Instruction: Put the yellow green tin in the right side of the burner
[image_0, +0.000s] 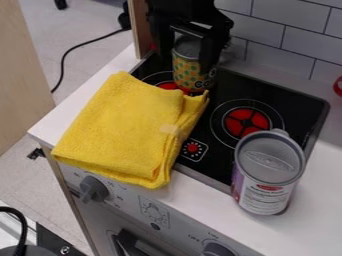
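Likely grasp step: gripper (186, 64) around tin (185, 72), upright at left ring (155, 76), can't tell if clamped; next, secure it, lift clear of towel (127, 127), set on right ring (246, 122).

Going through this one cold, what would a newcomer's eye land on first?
Probably the bright yellow cloth, folded and spread over the counter's front left and part of the stove. Next comes the red burner mark on the stove's right side, with a big grey-lidded can at the stove's front right corner. Behind the cloth, the black gripper hangs down at the yellow-green tin.
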